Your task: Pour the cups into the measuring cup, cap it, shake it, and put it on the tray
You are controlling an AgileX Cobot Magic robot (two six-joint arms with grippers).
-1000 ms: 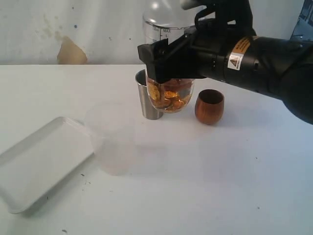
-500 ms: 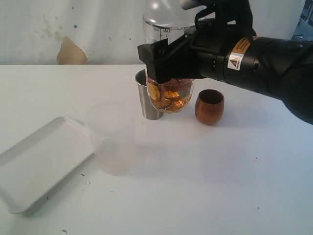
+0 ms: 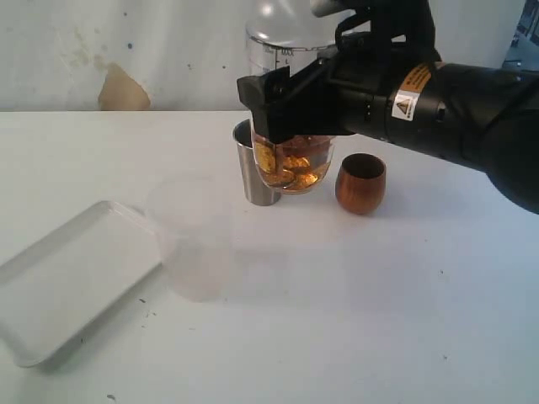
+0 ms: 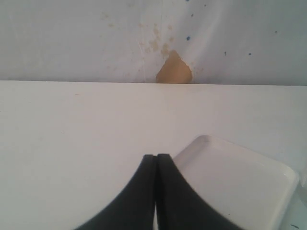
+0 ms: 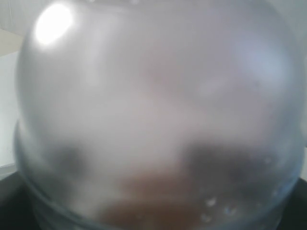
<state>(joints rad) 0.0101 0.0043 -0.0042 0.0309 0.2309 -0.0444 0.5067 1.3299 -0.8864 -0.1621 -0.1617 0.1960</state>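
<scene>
My right gripper (image 3: 288, 108) is shut on the measuring cup (image 3: 291, 165), a clear marked cylinder with orange-brown pieces in its bottom. It hangs upright well above the table, with a clear domed cap (image 3: 278, 15) on top. In the right wrist view the measuring cup (image 5: 153, 105) fills the picture as a blur and hides the jaws. The steel tumbler (image 3: 247, 172) stands just behind it and the wooden cup (image 3: 360, 183) to its right. The white tray (image 3: 72, 278) lies at the front left. My left gripper (image 4: 156, 156) is shut and empty beside the tray (image 4: 240, 184).
A frosted translucent cup (image 3: 194, 244) stands in front of the held cup, next to the tray's right edge. A pale wall with a tan patch (image 3: 122, 91) runs along the table's far edge. The black right arm (image 3: 455, 109) reaches in from the right.
</scene>
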